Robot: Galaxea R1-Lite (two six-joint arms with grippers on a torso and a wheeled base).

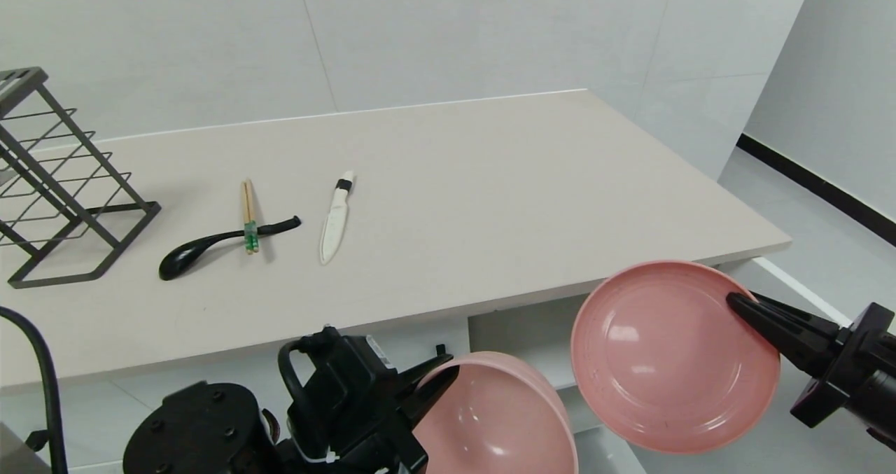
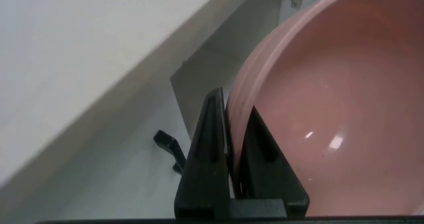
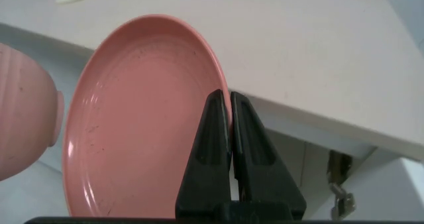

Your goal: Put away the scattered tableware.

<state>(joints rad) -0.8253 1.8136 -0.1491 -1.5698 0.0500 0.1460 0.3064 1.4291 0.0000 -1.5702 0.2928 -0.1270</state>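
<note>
My right gripper (image 1: 735, 302) is shut on the rim of a pink plate (image 1: 665, 358), held tilted in the air off the table's front right corner; the right wrist view has the plate (image 3: 139, 111) edge between the fingers (image 3: 213, 134). Lower and nearer the middle, my left gripper (image 1: 441, 376) is shut on the rim of a pink bowl (image 1: 497, 418), below the table's front edge; the bowl (image 2: 331, 111) rim sits between the fingers (image 2: 211, 138). On the table lie a black spoon (image 1: 210, 243), chopsticks (image 1: 248, 215) crossing its handle, and a white knife (image 1: 336, 218).
A dark wire dish rack (image 1: 52, 180) stands at the table's left end. The beige table (image 1: 490, 180) has bare room across its middle and right. A white wall runs behind it, and open floor lies to the right.
</note>
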